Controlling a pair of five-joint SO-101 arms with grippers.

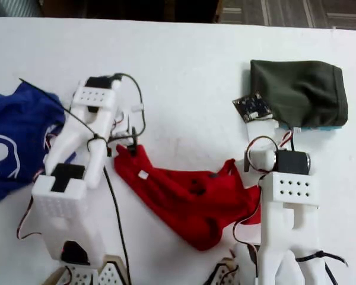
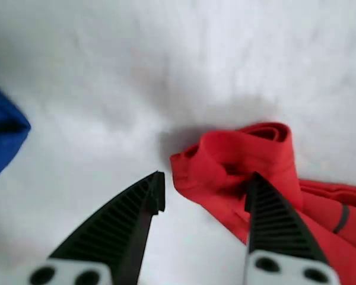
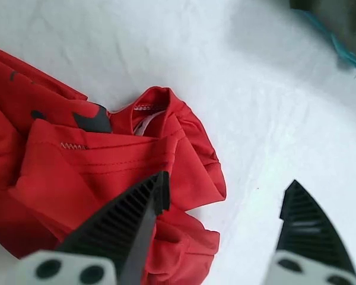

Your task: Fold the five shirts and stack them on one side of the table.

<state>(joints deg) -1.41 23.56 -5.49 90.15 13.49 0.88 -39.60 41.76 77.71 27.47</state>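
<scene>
Left pincer [image 2: 206,190] gapes over the red shirt [image 1: 184,199]; right pincer [image 3: 228,187] likewise.

Middle shirt [image 1: 184,196]: one end under left gripper [image 2: 207,178] jaws, other under right gripper [image 3: 228,181] jaws. Folded shirt [image 1: 299,92] beyond right jaws; third shirt [image 1: 12,142] outside left jaws.

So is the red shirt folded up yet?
No, not folded. The red shirt lies crumpled in a loose heap, with uneven, bunched edges.

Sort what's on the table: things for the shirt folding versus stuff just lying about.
For the job: red shirt, crumpled; blue shirt, an unfolded heap; dark green shirt, already folded.
Lying about: nothing.
</scene>
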